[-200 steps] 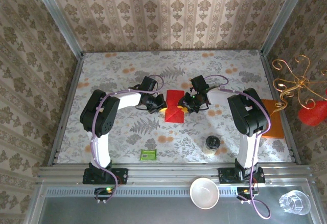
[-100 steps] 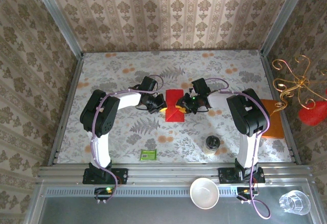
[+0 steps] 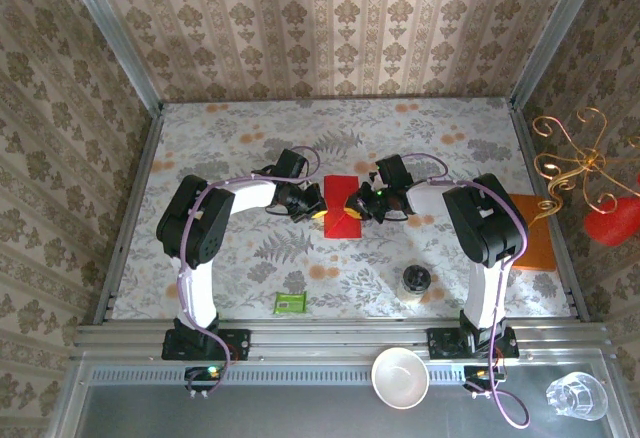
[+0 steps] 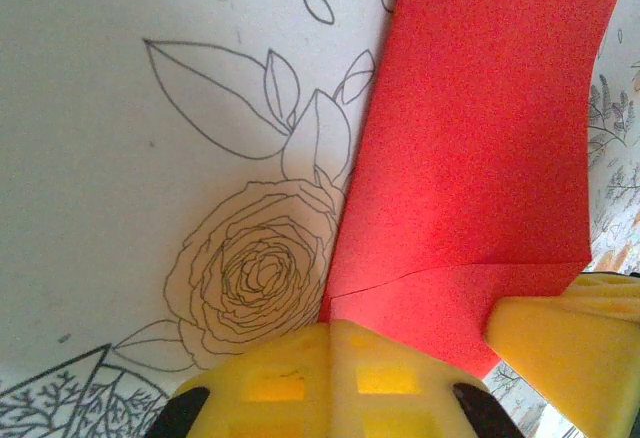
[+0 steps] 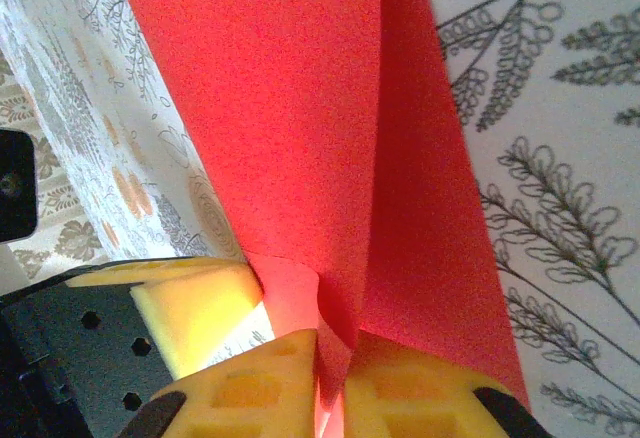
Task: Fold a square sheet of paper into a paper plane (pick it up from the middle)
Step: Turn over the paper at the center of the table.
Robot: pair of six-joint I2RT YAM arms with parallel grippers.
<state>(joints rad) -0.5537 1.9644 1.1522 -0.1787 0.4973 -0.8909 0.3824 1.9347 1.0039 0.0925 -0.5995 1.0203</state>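
Since a second ago the right gripper [image 3: 362, 205] has edged left toward the centre and its jaws have narrowed onto the square sheet of paper [image 3: 342, 190], while the left gripper [image 3: 313, 205] has kept its place. The red sheet lies mid-table [image 3: 250, 158] between the two grippers, partly folded with a crease across it. In the right wrist view, a raised ridge of the paper is pinched between the yellow pads [image 5: 262, 390]. The left gripper is closed, and the paper's left edge runs into the seam between its pads [image 4: 270, 383].
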